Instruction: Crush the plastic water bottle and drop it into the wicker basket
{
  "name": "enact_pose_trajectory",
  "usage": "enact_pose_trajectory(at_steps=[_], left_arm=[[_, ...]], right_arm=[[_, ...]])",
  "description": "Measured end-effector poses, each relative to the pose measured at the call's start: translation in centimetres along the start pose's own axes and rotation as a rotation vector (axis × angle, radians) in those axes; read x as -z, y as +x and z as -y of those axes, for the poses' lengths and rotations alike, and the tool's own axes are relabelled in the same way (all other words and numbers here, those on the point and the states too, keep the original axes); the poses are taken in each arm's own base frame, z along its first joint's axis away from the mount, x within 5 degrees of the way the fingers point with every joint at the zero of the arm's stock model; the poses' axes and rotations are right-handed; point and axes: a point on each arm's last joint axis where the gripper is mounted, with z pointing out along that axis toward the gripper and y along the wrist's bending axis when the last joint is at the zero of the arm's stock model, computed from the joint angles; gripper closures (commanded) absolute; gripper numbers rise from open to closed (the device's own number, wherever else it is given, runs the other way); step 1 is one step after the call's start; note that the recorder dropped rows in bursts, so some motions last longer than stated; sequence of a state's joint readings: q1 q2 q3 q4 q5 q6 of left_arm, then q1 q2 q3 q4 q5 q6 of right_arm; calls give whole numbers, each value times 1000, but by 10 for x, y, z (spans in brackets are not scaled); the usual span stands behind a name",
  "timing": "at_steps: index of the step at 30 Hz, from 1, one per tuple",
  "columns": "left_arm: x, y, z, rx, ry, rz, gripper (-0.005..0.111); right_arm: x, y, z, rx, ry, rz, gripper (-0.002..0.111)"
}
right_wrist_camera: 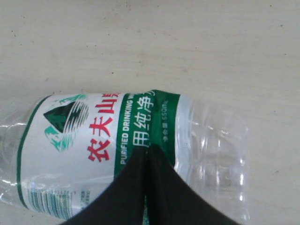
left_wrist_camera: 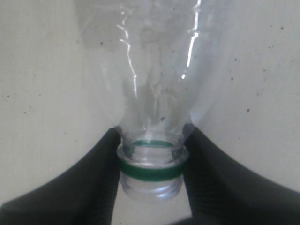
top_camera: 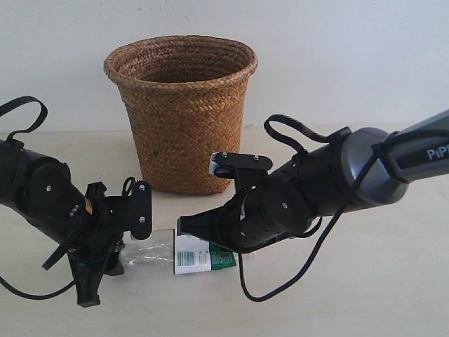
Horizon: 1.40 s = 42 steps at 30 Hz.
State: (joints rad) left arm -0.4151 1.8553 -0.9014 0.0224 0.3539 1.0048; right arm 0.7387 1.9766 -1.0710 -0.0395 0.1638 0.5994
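The plastic water bottle [top_camera: 193,255] lies on its side on the pale table, in front of the wicker basket [top_camera: 181,112]. My left gripper [top_camera: 112,258] is shut on the bottle's neck [left_wrist_camera: 151,165], just at the green ring; the threaded mouth shows no cap. My right gripper [top_camera: 188,226] is shut, its two black fingers pressed together, tips resting on the green edge of the label [right_wrist_camera: 101,136]. In the right wrist view the clear ribbed body [right_wrist_camera: 213,154] looks dented. The basket stands upright behind both grippers.
The table [top_camera: 365,281] stretches pale and bare to the right and front. A white wall rises behind the basket. Black cables [top_camera: 280,281] hang from both arms near the tabletop.
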Motion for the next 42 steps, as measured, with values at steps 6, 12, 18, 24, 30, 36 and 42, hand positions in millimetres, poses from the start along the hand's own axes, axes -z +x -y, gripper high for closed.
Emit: enact_pose_trajectory(at_steps=[6, 12, 18, 24, 30, 36, 42], left_arm=[[0, 0, 0, -2, 0, 0, 103], [0, 0, 0, -2, 0, 0, 103], [0, -1, 0, -5, -1, 2, 103], [0, -1, 0, -9, -3, 3, 103], [0, -1, 0, -9, -3, 3, 103], [0, -1, 0, -9, -3, 3, 103], [-1, -2, 1, -6, 0, 5, 103]], right_arm=[[0, -1, 0, 12, 15, -23, 108], [0, -1, -1, 12, 17, -27, 108], [4, -3, -1, 27, 44, -67, 108], [4, -4, -2, 35, 70, -107, 108], [4, -4, -2, 35, 75, -115, 108], [7, -6, -3, 33, 69, -107, 108], [33, -8, -7, 56, 61, -102, 108]])
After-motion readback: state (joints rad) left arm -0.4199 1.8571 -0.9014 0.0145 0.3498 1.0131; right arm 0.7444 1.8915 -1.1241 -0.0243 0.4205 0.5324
